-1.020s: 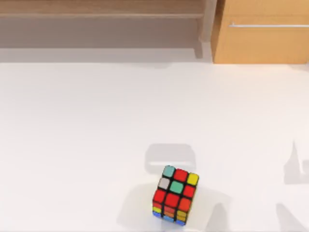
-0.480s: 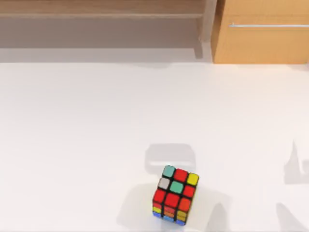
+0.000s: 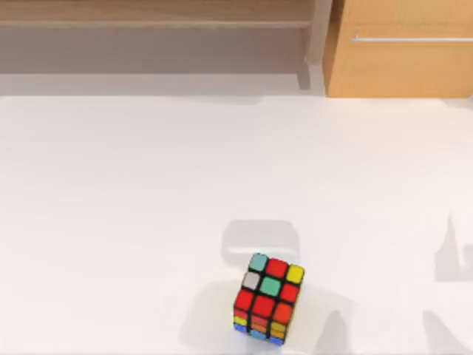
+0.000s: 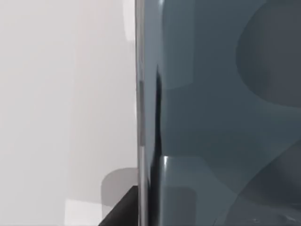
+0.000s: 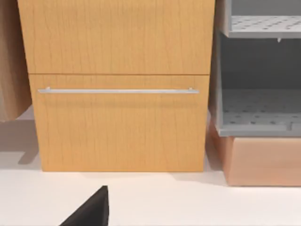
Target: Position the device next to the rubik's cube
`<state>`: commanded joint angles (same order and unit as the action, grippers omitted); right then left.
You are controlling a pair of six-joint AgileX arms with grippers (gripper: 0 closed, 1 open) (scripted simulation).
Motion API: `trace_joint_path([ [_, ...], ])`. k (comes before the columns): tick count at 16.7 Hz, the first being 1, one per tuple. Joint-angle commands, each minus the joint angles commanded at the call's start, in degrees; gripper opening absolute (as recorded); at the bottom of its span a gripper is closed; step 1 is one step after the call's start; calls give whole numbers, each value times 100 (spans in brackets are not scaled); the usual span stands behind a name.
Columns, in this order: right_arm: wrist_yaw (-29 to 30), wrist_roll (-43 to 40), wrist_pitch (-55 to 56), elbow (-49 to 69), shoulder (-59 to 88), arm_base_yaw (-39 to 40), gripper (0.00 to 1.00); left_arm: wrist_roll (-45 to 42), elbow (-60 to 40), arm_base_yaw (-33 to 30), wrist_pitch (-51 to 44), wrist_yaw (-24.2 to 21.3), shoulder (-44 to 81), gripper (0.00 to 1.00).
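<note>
Nothing has moved across the top view over the last second: the rubik's cube (image 3: pixel 268 298) sits where it did, near the front edge of the white desk (image 3: pixel 133 207), a little right of the middle. Pale shadows lie on the desk beside and behind it.

From the left wrist view, the device (image 4: pixel 221 108) stands very close to the camera, a glossy grey-blue face with a thin silver edge, and a dark corner of the left end effector (image 4: pixel 120 209) shows just beside that edge. It looks to be held by the left arm, but the fingers are not visible, so whether they are clamped on it cannot be told. The right wrist view looks toward a wooden cabinet (image 5: pixel 117 84) at the back of the desk, with a black tip of the right end effector (image 5: pixel 89 209) low in frame; its opening cannot be told either, and that arm appears parked.

To do this step well, the left arm should bring the slab down flat onto bare desk just beside the cube, without nudging it, and let go only once it rests.
</note>
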<state>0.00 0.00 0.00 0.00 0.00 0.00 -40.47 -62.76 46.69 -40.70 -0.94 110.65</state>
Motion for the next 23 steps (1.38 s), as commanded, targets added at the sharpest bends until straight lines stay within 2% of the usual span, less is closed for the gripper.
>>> trace_joint_path([
  [9,0,0,0,0,0,0,100,47,-235,-18,-513,-79,-328,0],
  [15,0,0,0,0,0,0,100,65,-282,-46,-526,-70,-370,0],
  [19,0,0,0,0,0,0,100,465,-504,-482,-574,-25,-711,0],
  [23,0,0,0,0,0,0,100,1269,-566,-1360,-651,14,-1025,0],
])
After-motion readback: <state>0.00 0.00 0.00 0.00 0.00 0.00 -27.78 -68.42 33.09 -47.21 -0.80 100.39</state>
